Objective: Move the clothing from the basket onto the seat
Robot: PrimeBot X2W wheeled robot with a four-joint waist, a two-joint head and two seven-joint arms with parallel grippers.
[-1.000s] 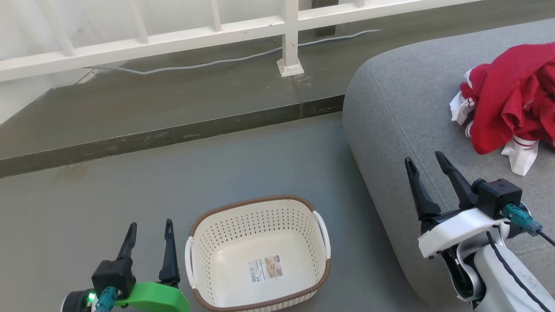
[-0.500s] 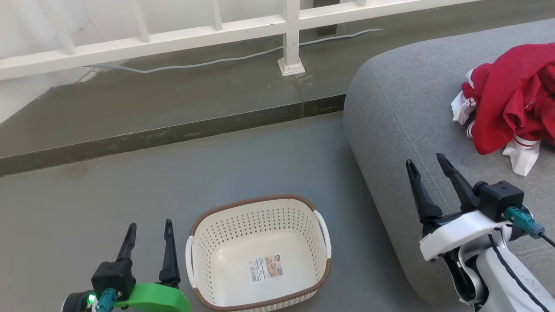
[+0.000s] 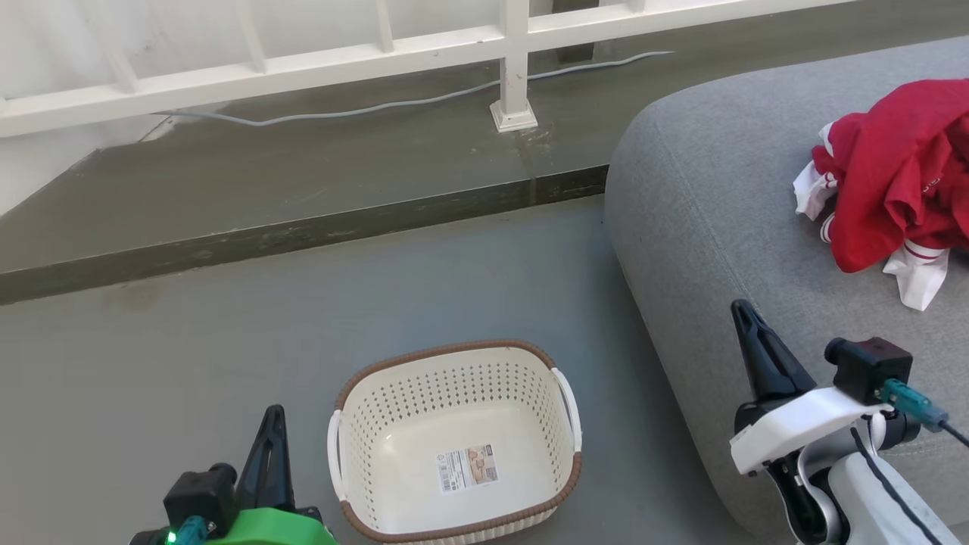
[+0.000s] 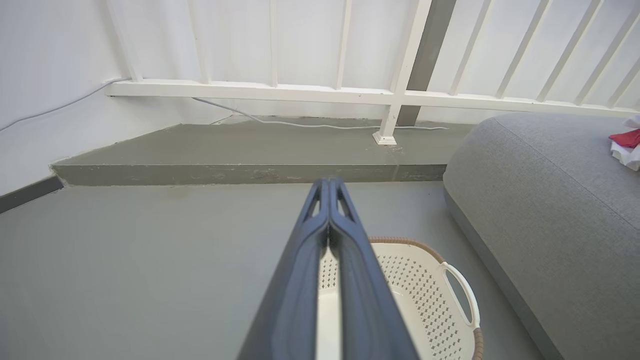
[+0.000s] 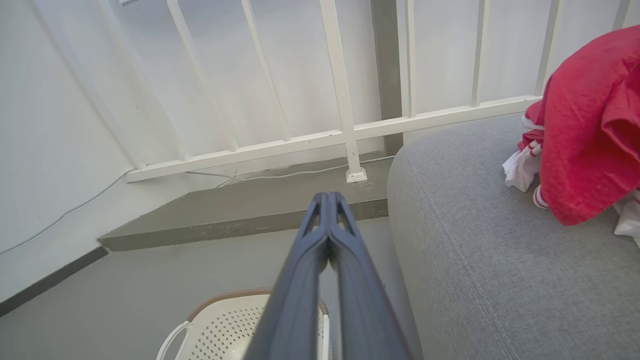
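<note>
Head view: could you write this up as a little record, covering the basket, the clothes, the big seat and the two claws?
basket: upright on the floor, no clothing inside, sticker label on its bottom
clothing: red and white heap lying on the seat
seat: big grey cushion, to the right of the basket
left gripper: shut, holding nothing, left of the basket
right gripper: shut, holding nothing, apart from the clothing
background: white railing, pale cable beneath it
</note>
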